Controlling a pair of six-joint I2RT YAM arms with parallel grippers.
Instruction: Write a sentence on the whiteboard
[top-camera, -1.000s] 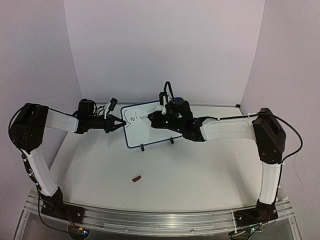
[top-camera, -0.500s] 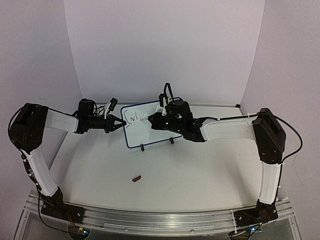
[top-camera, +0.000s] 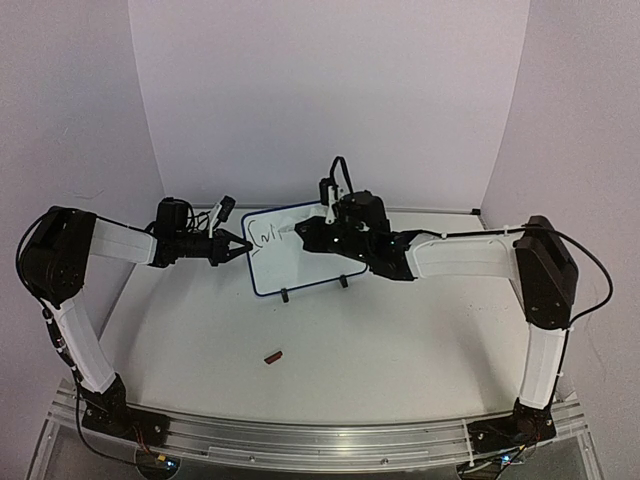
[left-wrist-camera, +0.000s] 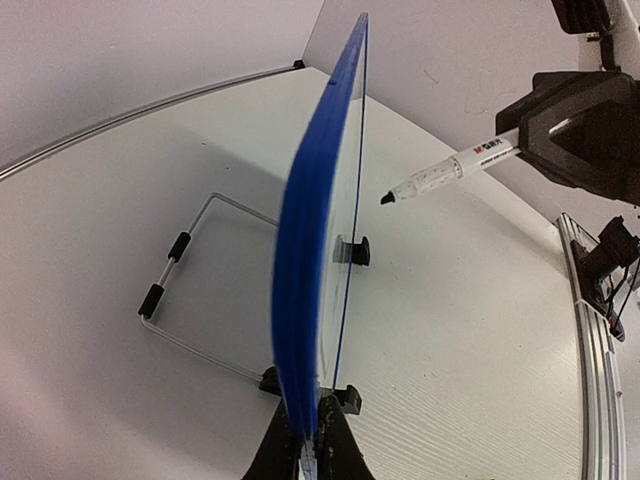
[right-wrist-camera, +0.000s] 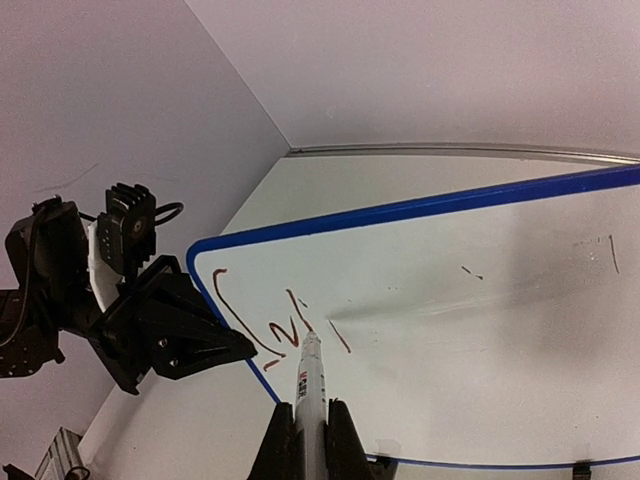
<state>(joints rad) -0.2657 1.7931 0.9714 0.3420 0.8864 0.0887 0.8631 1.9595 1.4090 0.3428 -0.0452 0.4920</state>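
Firmly, left fingers (left-wrist-camera: 275, 455) clamped on whiteboard (left-wrist-camera: 305, 250) edge, right fingers (right-wrist-camera: 275, 455) closed around marker (right-wrist-camera: 310, 370).

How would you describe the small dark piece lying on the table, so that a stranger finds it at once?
Start at the whiteboard standing upright in the middle of the table. Come straight toward the arm bases from its left side: the piece lies alone on the white surface. It is short, dark reddish, and the only loose thing lying flat there.

Left arm (top-camera: 120, 240), right arm (top-camera: 460, 258): white link shells, black joint housings, loose black cables, black pointed jaws.
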